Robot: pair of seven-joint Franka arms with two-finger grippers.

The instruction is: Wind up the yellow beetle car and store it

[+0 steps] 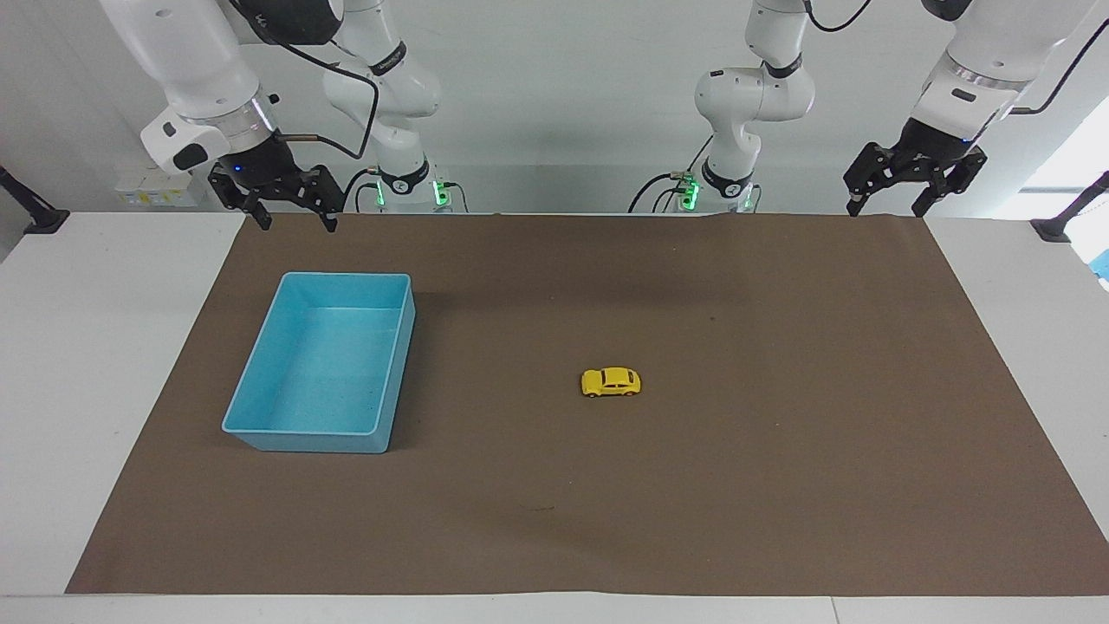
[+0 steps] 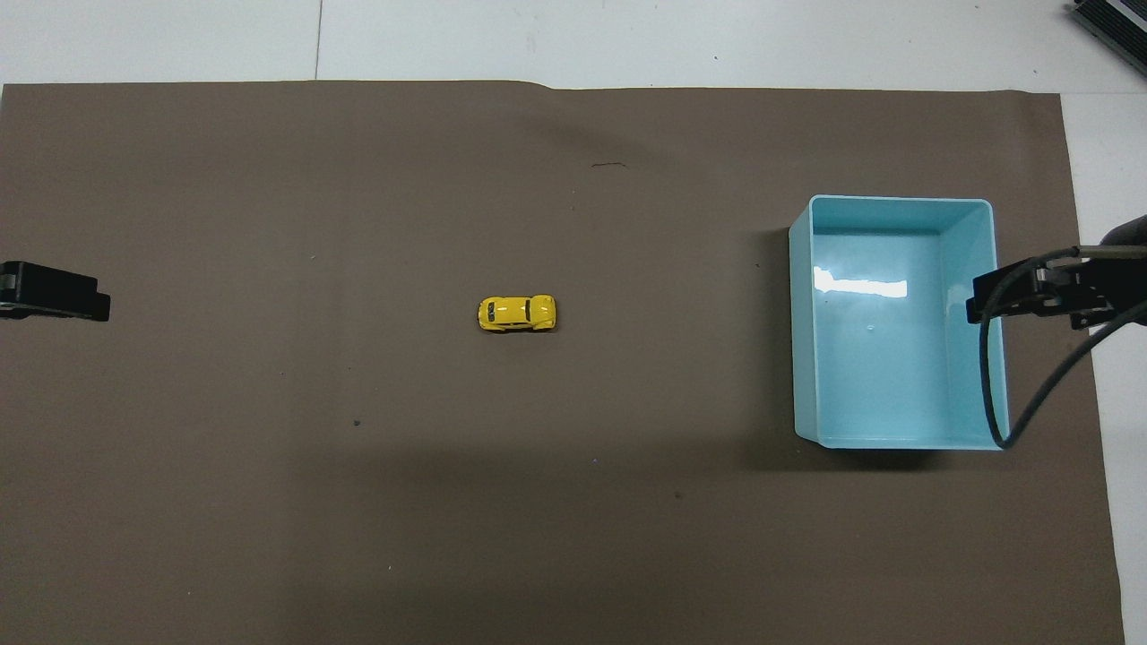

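Note:
The yellow beetle car point(image 1: 611, 382) stands on its wheels near the middle of the brown mat, also seen in the overhead view point(image 2: 517, 313). The empty blue bin point(image 1: 260, 416) sits toward the right arm's end of the table, its rim showing in the overhead view point(image 2: 896, 201). My right gripper point(image 1: 297, 222) hangs open and empty high in the air over the bin's outer long side, about midway along it. My left gripper point(image 1: 885, 208) hangs open and empty over the middle of the mat's side at the left arm's end. Both arms wait, well away from the car.
A brown mat point(image 1: 780, 485) covers most of the white table point(image 1: 87, 347). A black cable point(image 2: 990, 385) from the right arm loops over the bin's side in the overhead view. Black clamps point(image 1: 35, 217) stand at the table's corners by the robots.

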